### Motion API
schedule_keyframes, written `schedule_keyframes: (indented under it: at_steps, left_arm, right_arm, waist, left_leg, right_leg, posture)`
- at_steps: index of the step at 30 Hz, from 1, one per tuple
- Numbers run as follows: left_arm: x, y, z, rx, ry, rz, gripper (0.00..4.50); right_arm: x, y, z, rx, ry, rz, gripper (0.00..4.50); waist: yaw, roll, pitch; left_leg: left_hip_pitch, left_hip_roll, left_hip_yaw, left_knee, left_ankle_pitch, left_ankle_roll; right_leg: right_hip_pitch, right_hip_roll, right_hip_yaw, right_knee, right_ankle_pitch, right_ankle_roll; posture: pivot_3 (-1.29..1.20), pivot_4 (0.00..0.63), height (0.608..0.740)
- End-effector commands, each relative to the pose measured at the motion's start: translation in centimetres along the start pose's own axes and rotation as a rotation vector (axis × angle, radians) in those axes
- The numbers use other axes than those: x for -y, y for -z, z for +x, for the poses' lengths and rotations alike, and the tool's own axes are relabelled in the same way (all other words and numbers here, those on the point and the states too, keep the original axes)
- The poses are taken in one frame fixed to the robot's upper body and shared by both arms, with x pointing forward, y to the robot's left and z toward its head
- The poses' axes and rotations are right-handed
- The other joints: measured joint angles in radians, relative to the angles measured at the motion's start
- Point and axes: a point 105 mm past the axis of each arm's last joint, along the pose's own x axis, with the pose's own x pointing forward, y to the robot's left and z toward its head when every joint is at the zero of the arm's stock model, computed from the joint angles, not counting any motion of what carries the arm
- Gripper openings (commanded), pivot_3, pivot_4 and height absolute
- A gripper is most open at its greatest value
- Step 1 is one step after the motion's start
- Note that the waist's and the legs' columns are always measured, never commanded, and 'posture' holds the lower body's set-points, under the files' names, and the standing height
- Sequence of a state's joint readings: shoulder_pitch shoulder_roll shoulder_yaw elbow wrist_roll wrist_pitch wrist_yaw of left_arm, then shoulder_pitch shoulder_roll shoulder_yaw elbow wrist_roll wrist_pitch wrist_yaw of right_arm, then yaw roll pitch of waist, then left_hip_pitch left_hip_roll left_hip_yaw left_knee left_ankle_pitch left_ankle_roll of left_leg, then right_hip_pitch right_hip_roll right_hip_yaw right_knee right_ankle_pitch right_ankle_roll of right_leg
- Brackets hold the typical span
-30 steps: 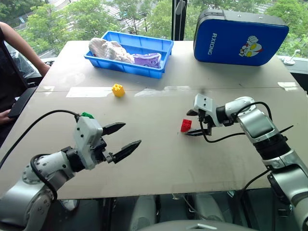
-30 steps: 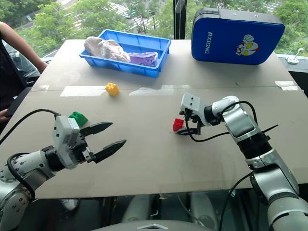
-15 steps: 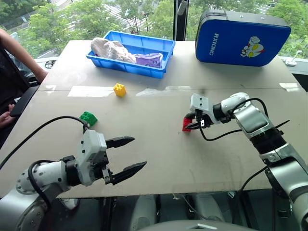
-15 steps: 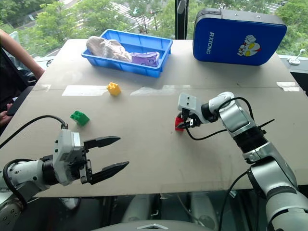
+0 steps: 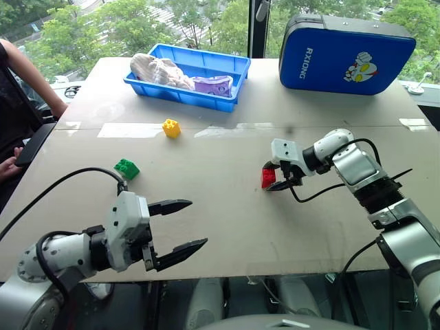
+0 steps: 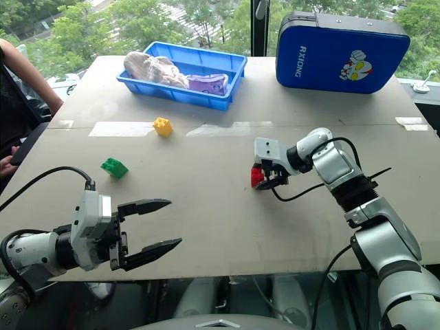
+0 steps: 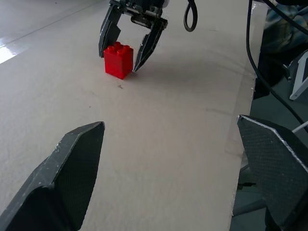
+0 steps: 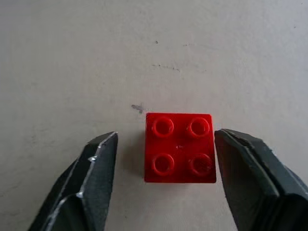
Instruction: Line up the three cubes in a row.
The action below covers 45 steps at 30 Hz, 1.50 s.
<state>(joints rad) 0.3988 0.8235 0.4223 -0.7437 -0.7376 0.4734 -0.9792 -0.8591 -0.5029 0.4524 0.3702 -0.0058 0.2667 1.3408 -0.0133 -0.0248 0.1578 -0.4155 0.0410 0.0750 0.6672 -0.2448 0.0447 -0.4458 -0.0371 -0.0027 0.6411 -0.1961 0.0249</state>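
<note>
Between the fingers of my open right gripper [image 5: 269,177] a red cube [image 5: 268,177] stands studs up on the table, right of centre. In the right wrist view one finger [image 8: 240,159] is right beside the red cube [image 8: 179,147] and the other finger [image 8: 96,168] stands a little off it. The green cube [image 5: 126,168] lies at the left and the yellow cube [image 5: 170,128] further back, near the tray. Low over the table's near left edge my left gripper [image 5: 197,223] is open and holds nothing, pointing towards the red cube [image 7: 118,60].
A blue tray [image 5: 180,97] with cloth items sits at the back left, and a blue case [image 5: 344,53] at the back right. A person's arm [image 5: 24,65] and a dark chair armrest [image 5: 31,144] are at the left edge.
My right gripper closed on the red cube half a second ago and has opened again; the cube stays on the table. My left gripper has drawn back towards the near edge.
</note>
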Motion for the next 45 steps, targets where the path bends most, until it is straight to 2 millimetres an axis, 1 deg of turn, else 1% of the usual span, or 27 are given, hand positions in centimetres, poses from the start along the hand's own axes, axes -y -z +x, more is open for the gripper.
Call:
schedule_keyframes:
  at_steps: [1,4,5,7,8,10,11,12,13,14,16,18,21,24,27,29,32,33,34,35,36,37,38,41,43,44,45]
  left_arm:
    - [-0.1,-0.2,-0.3,0.016,-0.024,0.024,4.5]
    - [-0.9,0.5,-0.9,0.037,-0.101,-0.027,4.5]
    - [-1.6,0.9,-1.3,0.045,-0.162,-0.05,4.5]
    - [-3.8,1.7,-2.4,0.054,-0.345,-0.076,4.5]
    - [-5.2,2.0,-3.0,0.049,-0.459,-0.062,4.5]
    - [-8.8,2.4,-5.3,0.023,-0.724,-0.054,4.5]
    - [-9.8,2.5,-6.1,0.013,-0.799,-0.056,4.5]
    - [-10.7,2.8,-6.9,-0.028,-0.864,-0.055,4.5]
    - [-11.3,3.1,-7.4,-0.067,-0.896,-0.047,4.5]
    - [-12.2,3.3,-7.9,-0.099,-0.925,-0.062,4.5]
    - [-13.5,3.6,-8.3,-0.155,-0.942,-0.087,4.5]
    - [-14.8,3.7,-8.2,-0.197,-0.924,-0.098,4.5]
    - [-16.6,3.9,-8.3,-0.258,-0.908,-0.106,4.5]
    - [-18.0,3.5,-7.4,-0.291,-0.84,-0.087,4.5]
    - [-19.0,3.9,-6.6,-0.332,-0.771,-0.088,4.5]
    - [-20.1,4.4,-6.3,-0.361,-0.756,-0.089,4.5]
    - [-21.3,5.5,-6.4,-0.39,-0.748,-0.103,3.72]
    - [-21.6,5.9,-6.4,-0.408,-0.741,-0.09,3.3]
    - [-21.7,6.2,-6.3,-0.416,-0.721,-0.087,2.69]
    - [-21.7,6.3,-6.2,-0.413,-0.706,-0.092,2.3]
    - [-21.8,6.2,-6.0,-0.403,-0.69,-0.08,1.71]
    - [-21.6,5.8,-5.5,-0.37,-0.655,-0.085,1.36]
    - [-21.5,5.5,-5.1,-0.347,-0.631,-0.086,1.3]
    - [-20.3,3.3,-3.5,-0.247,-0.472,-0.018,1.31]
    - [-18.7,1.4,-1.8,-0.195,-0.316,0.037,1.31]
    - [-17.1,0.5,-0.2,-0.192,-0.17,0.091,1.31]
    - [-15.9,-0.1,1.1,-0.196,-0.069,0.134,1.31]
  right_arm:
    - [0.3,-2.1,-1.5,0.083,0.018,-0.056,4.05]
    - [0.4,-3.5,-2.6,0.17,0.064,-0.058,4.05]
    - [0.4,-4.2,-3.1,0.22,0.093,-0.058,4.05]
    - [-0.3,-5.8,-4.4,0.334,0.136,-0.068,4.05]
    - [-1.0,-6.4,-5.0,0.388,0.147,-0.074,4.05]
    - [-2.8,-8.0,-6.8,0.54,0.188,-0.057,4.05]
    - [-3.6,-8.5,-7.4,0.581,0.196,-0.049,4.05]
    - [-4.2,-8.8,-7.9,0.612,0.207,-0.035,4.05]
    - [-4.7,-9.0,-8.1,0.621,0.216,-0.021,4.05]
    - [-5.7,-9.0,-8.6,0.63,0.233,-0.021,4.05]
    - [-7.1,-8.9,-9.1,0.623,0.288,-0.056,4.05]
    - [-8.4,-8.9,-9.5,0.614,0.32,-0.101,4.05]
    - [-9.6,-8.7,-9.5,0.597,0.318,-0.111,4.05]
    - [-9.9,-8.2,-9.6,0.57,0.339,-0.108,4.05]
    - [-9.9,-8.1,-9.5,0.563,0.354,-0.103,4.05]
    - [-10.0,-8.1,-9.4,0.559,0.364,-0.099,4.05]
    - [-10.1,-8.1,-9.4,0.549,0.387,-0.099,4.14]
    - [-10.1,-8.1,-9.5,0.548,0.393,-0.1,4.14]
    - [-10.1,-8.1,-9.6,0.547,0.402,-0.1,4.14]
    - [-10.1,-8.1,-9.7,0.546,0.411,-0.098,4.14]
    - [-10.1,-8.1,-9.7,0.543,0.42,-0.096,4.14]
    - [-10.2,-7.9,-9.8,0.535,0.433,-0.09,4.14]
    - [-10.2,-7.8,-9.8,0.528,0.441,-0.086,4.14]
    - [-10.5,-7.6,-9.9,0.521,0.453,-0.074,4.14]
    - [-10.7,-7.5,-9.8,0.516,0.453,-0.065,4.14]
    - [-10.8,-7.3,-9.7,0.513,0.454,-0.061,4.14]
    - [-10.9,-7.2,-9.7,0.511,0.458,-0.059,4.14]
  waist:
    - [0.0,0.0,0.0]
    - [-0.001,0.001,0.0]
    - [0.0,0.001,0.0]
    - [0.003,0.001,0.0]
    - [0.005,0.0,0.0]
    - [0.019,0.0,0.0]
    - [0.023,0.0,0.0]
    - [0.025,0.0,0.0]
    - [0.023,0.0,0.0]
    - [0.021,0.0,0.0]
    - [0.028,-0.002,-0.001]
    - [0.03,-0.002,-0.001]
    - [0.025,-0.002,-0.001]
    - [0.019,-0.003,-0.001]
    - [0.018,-0.003,-0.001]
    - [0.02,-0.003,-0.001]
    - [0.023,-0.004,-0.001]
    - [0.023,-0.004,-0.001]
    - [0.023,-0.004,-0.001]
    - [0.023,-0.004,-0.001]
    - [0.024,-0.004,-0.001]
    - [0.026,-0.004,-0.001]
    - [0.026,-0.004,-0.001]
    - [0.028,-0.005,-0.001]
    - [0.028,-0.006,-0.001]
    - [0.028,-0.006,-0.001]
    - [0.031,-0.006,-0.001]
  left_leg:
    - [0.0,0.0,0.0,0.0,0.0,0.0]
    - [0.0,0.0,0.0,0.0,0.0,0.0]
    - [0.0,0.0,0.0,0.0,0.0,0.0]
    - [0.0,0.0,0.0,0.0,0.0,0.0]
    - [0.0,0.0,-0.001,0.0,0.0,0.0]
    - [0.0,0.0,-0.002,0.0,0.0,0.0]
    - [0.0,0.0,-0.003,0.0,0.0,0.0]
    - [0.0,0.001,-0.003,0.0,0.0,0.0]
    - [0.0,0.001,-0.003,0.0,0.0,0.0]
    - [0.0,0.001,-0.002,0.0,0.0,0.0]
    - [0.0,0.001,-0.001,0.0,0.0,0.0]
    - [0.0,0.0,-0.003,0.0,0.0,0.0]
    - [0.0,0.0,-0.002,0.0,0.0,0.0]
    - [0.0,0.0,-0.001,0.0,0.0,0.0]
    - [0.0,0.0,-0.001,0.0,0.0,0.0]
    - [0.0,0.0,-0.001,0.0,0.0,0.0]
    - [-0.001,0.0,-0.001,0.0,0.0,0.0]
    - [-0.001,0.0,-0.001,0.0,0.0,0.0]
    - [-0.001,-0.001,0.0,0.0,0.0,0.0]
    - [-0.001,-0.001,0.0,0.0,0.0,0.0]
    - [-0.001,0.0,0.0,0.0,0.0,0.0]
    - [-0.001,0.0,0.0,0.0,0.0,0.0]
    - [-0.001,0.0,0.0,0.0,0.0,0.0]
    - [-0.001,0.0,-0.001,0.0,0.0,0.0]
    - [-0.001,0.0,-0.001,0.001,0.0,0.0]
    - [-0.002,0.0,-0.001,0.001,0.0,0.0]
    - [-0.002,0.0,-0.001,0.001,0.0,0.0]
  right_leg:
    - [0.0,0.0,0.0,0.0,0.0,0.0]
    - [0.0,0.0,0.0,0.0,0.0,0.0]
    - [0.0,0.0,0.0,0.0,0.0,0.0]
    - [0.0,0.0,0.0,0.0,0.0,0.0]
    - [0.0,0.0,0.0,0.0,0.0,0.0]
    - [0.0,0.0,-0.002,0.0,0.0,0.0]
    - [0.001,0.0,-0.002,0.0,0.0,0.0]
    - [0.001,0.0,-0.002,0.0,0.0,0.0]
    - [0.001,0.0,-0.002,0.001,0.0,0.0]
    - [0.001,0.0,-0.002,0.001,0.0,0.0]
    - [0.001,-0.001,-0.002,0.0,0.0,0.0]
    - [0.001,-0.002,-0.004,0.0,0.0,0.0]
    - [0.001,-0.002,-0.004,0.0,0.0,0.001]
    - [0.001,-0.002,-0.003,0.0,-0.001,0.002]
    - [0.001,-0.002,-0.003,0.0,0.0,0.001]
    - [0.0,-0.002,-0.003,0.0,0.0,0.001]
    - [0.0,-0.001,-0.003,0.0,0.0,0.0]
    - [0.0,-0.002,-0.003,0.0,0.0,0.001]
    - [0.0,-0.001,-0.003,0.0,0.0,0.001]
    - [0.0,-0.002,-0.003,0.0,0.0,0.001]
    - [0.0,-0.002,-0.003,0.0,0.0,0.001]
    - [0.0,-0.002,-0.003,0.0,0.0,0.001]
    - [0.0,-0.002,-0.003,0.0,0.0,0.001]
    - [0.0,-0.002,-0.003,0.0,0.0,0.001]
    - [0.0,-0.002,-0.003,0.0,0.0,0.001]
    - [0.0,-0.002,-0.003,0.0,0.0,0.0]
    - [0.0,-0.003,-0.003,0.0,0.0,0.0]
  posture:
    - [0.0,0.15,0.74]
    - [0.0,0.15,0.74]
    - [0.0,0.15,0.74]
    - [0.0,0.15,0.74]
    - [0.0,0.15,0.74]
    - [0.0,0.15,0.74]
    - [0.0,0.15,0.74]
    - [0.0,0.15,0.74]
    - [0.0,0.15,0.74]
    - [0.0,0.15,0.74]
    - [0.0,0.15,0.74]
    - [0.0,0.15,0.74]
    - [0.0,0.15,0.74]
    - [0.0,0.15,0.74]
    - [0.0,0.15,0.74]
    - [0.0,0.15,0.74]
    - [0.0,0.15,0.74]
    - [0.0,0.15,0.74]
    - [0.0,0.15,0.74]
    - [0.0,0.15,0.74]
    - [0.0,0.15,0.74]
    - [0.0,0.15,0.74]
    - [0.0,0.15,0.74]
    - [0.0,0.15,0.74]
    - [0.0,0.15,0.74]
    - [0.0,0.15,0.74]
    - [0.0,0.15,0.74]
